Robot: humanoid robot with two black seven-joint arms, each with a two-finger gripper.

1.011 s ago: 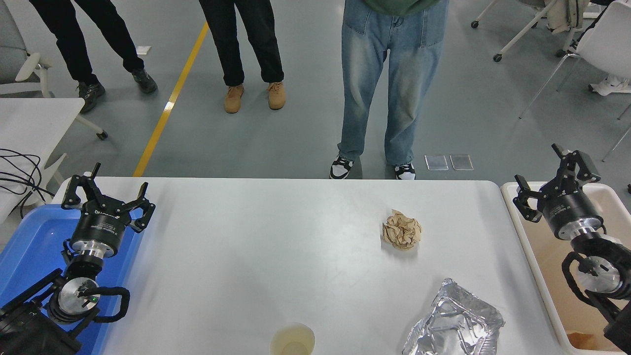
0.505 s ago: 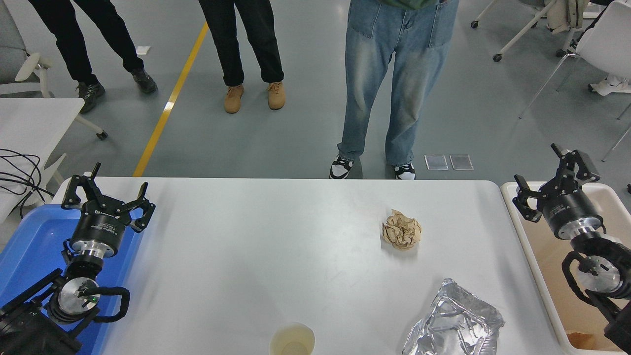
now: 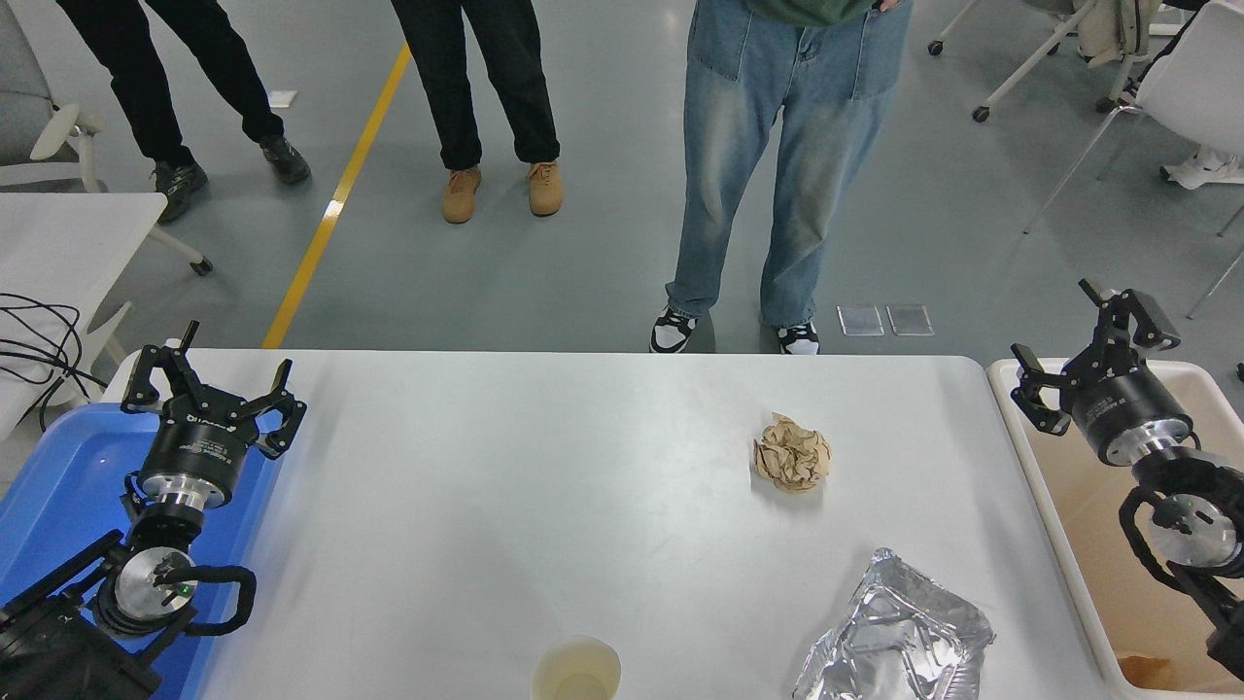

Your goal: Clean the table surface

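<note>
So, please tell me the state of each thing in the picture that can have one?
Left tool: open, empty, parked over the blue tray.
Right tool: open, empty, over the beige bin.
Brown paper ball: crumpled, lying on the table surface.
Foil sheet: crumpled, lying at the near right of the table.
Paper cup: upright, at the near edge.

A crumpled paper ball (image 3: 792, 453) is lying right of centre on the table surface (image 3: 505, 486), a foil sheet (image 3: 894, 637) is sitting at the near right corner, and a cup (image 3: 576, 669) is standing at the near edge.
</note>
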